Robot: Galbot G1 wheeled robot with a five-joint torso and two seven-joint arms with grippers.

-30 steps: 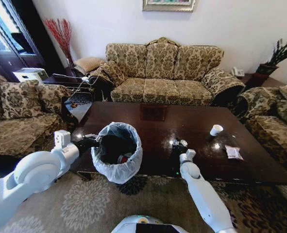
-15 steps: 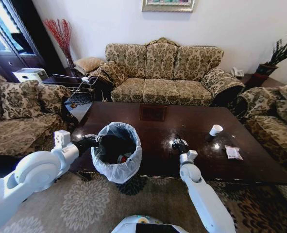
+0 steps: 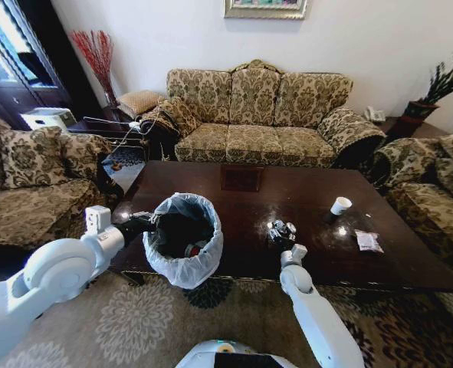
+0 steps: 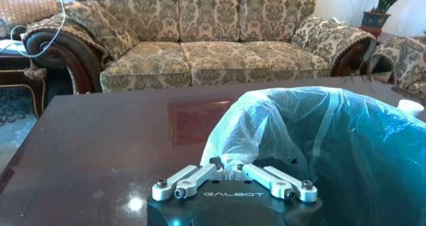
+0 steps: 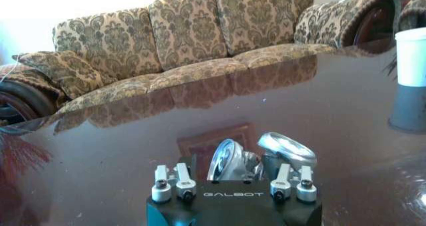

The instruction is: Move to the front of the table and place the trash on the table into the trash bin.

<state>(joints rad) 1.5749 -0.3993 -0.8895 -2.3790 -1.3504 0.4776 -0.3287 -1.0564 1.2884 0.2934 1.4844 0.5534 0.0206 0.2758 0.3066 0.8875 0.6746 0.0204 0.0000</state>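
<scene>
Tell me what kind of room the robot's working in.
Most likely a home living room: a patterned three-seat sofa faces a low dark wooden coffee table, with matching armchairs at the sides, a framed picture on the wall and a patterned carpet.

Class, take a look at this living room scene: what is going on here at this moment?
A two-armed robot is clearing litter off a dark coffee table. Its left gripper is shut on the bag rim of the trash bin. Its right gripper is closing on a small can on the tabletop. A white paper cup and a clear wrapper remain on the table.
</scene>
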